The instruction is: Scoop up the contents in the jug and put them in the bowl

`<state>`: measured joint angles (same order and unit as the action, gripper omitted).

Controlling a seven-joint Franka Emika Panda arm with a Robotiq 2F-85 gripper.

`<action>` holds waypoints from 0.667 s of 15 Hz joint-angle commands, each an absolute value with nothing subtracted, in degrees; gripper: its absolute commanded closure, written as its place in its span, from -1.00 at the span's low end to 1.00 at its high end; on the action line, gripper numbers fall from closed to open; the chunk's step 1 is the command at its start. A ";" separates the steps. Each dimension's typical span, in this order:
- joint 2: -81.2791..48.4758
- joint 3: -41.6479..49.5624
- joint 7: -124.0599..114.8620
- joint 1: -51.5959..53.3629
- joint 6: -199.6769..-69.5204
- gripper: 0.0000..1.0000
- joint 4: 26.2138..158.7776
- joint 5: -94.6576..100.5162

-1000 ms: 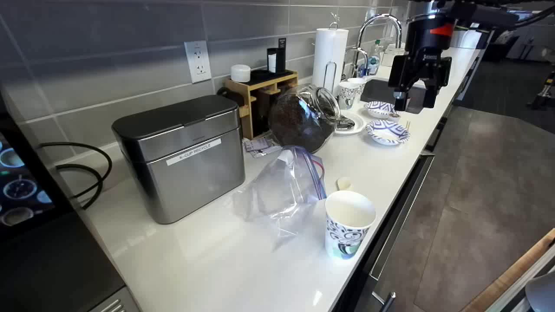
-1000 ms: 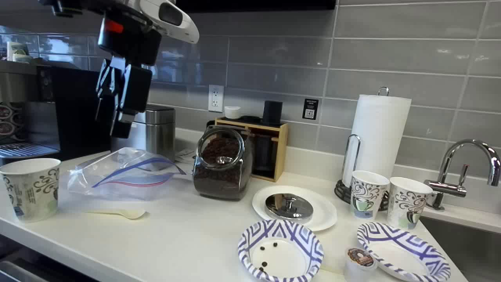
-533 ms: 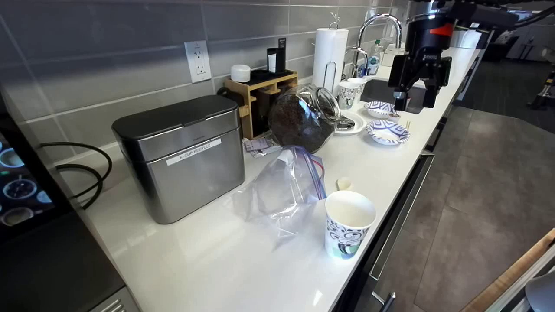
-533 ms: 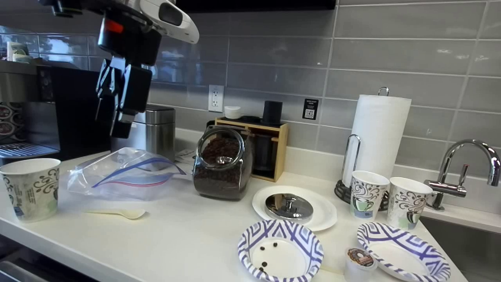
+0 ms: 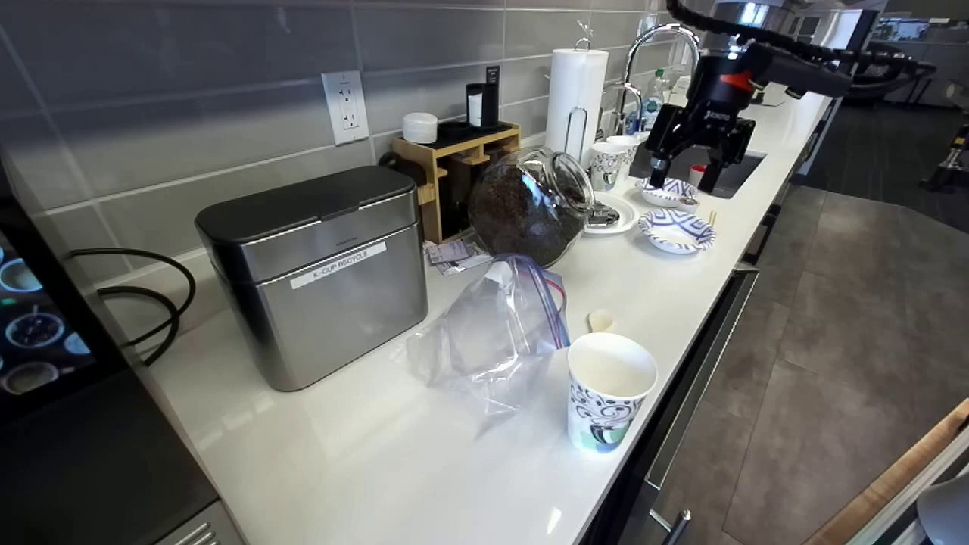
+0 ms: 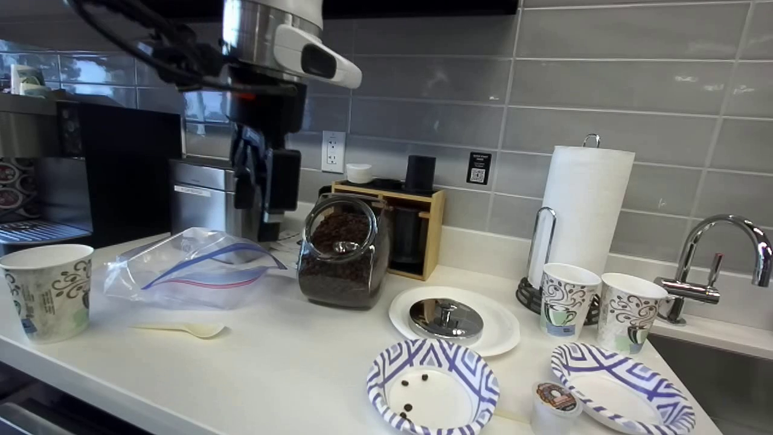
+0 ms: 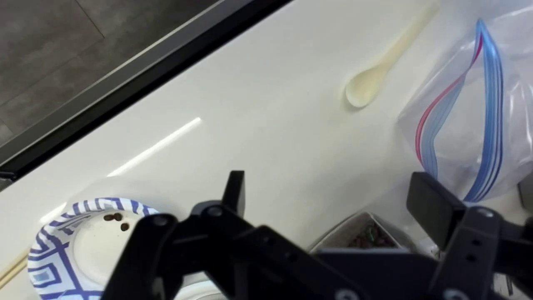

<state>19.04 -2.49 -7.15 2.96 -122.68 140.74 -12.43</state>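
Jug [image 6: 341, 275] stands on the table [image 6: 290, 368] in front of the wooden rack [image 6: 433, 238], slanted mouth facing out, no lid on. Looks like glass: probably heavy, stiff, slippery, breakable. Wouldn't lift it; leave it standing and dip in through the round mouth. Likely scoop is the pale spoon [image 7: 384, 66], lying on the table near the plastic bag [image 6: 199, 266], handle toward the paper cup [image 6: 51, 296]. Should be light, stiff, smooth; grab mid-handle, could skid if nudged. Bag seems soft, may snag.

End effector [image 7: 329, 189] up over the table, spread wide, pinching nothing. Next is probably going down for the spoon.

Containers: jug has dark brown beans [image 6: 338, 229], likely coffee, plenty, showing at the mouth. Patterned bowl [image 6: 438, 396] has just a few beans; probably the target. Coffee pod [image 6: 555, 408] sits between it and the second bowl [image 6: 622, 393]. Metal lid [image 6: 445, 320], probably the jug's, on the white plate [image 6: 501, 329]. Far from full transfer, I'd say.
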 commanded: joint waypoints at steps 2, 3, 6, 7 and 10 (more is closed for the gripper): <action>13.84 1.82 3.28 4.42 -130.55 -1.00 141.92 -23.90; 12.61 2.75 6.59 4.53 -130.84 -1.00 141.59 -26.51; 9.69 4.68 15.56 4.32 -129.32 -1.00 140.52 -33.43; 8.72 5.25 18.46 4.03 -128.72 -1.00 140.18 -35.49; 6.20 6.40 27.49 3.17 -126.51 -1.00 139.22 -40.70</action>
